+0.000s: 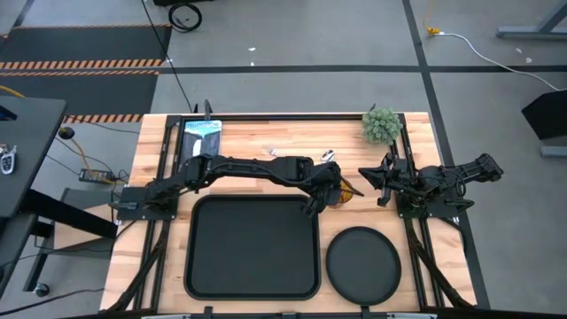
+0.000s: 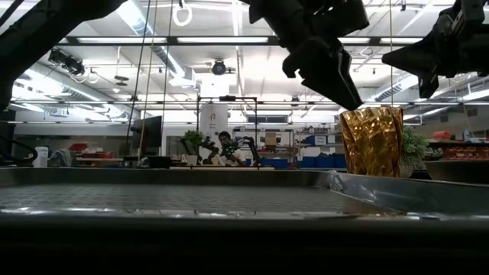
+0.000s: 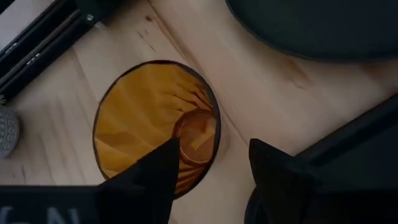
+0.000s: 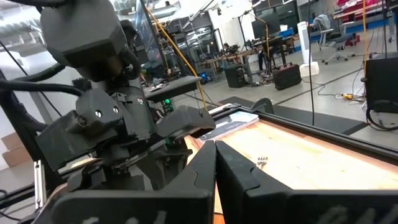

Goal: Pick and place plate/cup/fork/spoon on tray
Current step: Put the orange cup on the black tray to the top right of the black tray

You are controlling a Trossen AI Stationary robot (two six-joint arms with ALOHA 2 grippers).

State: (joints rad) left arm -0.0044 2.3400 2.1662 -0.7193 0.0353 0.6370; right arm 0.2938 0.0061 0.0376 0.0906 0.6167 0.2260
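The amber cup [image 1: 342, 195] stands upright on the wooden table between the black tray [image 1: 252, 246] and the right arm, just beyond the round black plate [image 1: 363, 263]. My left gripper [image 3: 214, 152] is open above the cup [image 3: 155, 124]. One finger [image 3: 158, 171] is over its mouth and the other [image 3: 273, 171] is outside its wall. In the low view its fingertips [image 2: 344, 92] reach down to the cup's rim [image 2: 372, 111]. My right gripper [image 4: 214, 177] is shut and empty to the right of the cup. Fork tines [image 4: 262, 160] lie on the table farther off. The spoon cannot be made out.
A small potted plant [image 1: 383, 124] stands at the far right and a blue-and-white item [image 1: 202, 135] at the far left. Two small silver pieces [image 1: 276, 152] [image 1: 326, 156] lie on the far part of the table. Black frame rails run along the table's edges.
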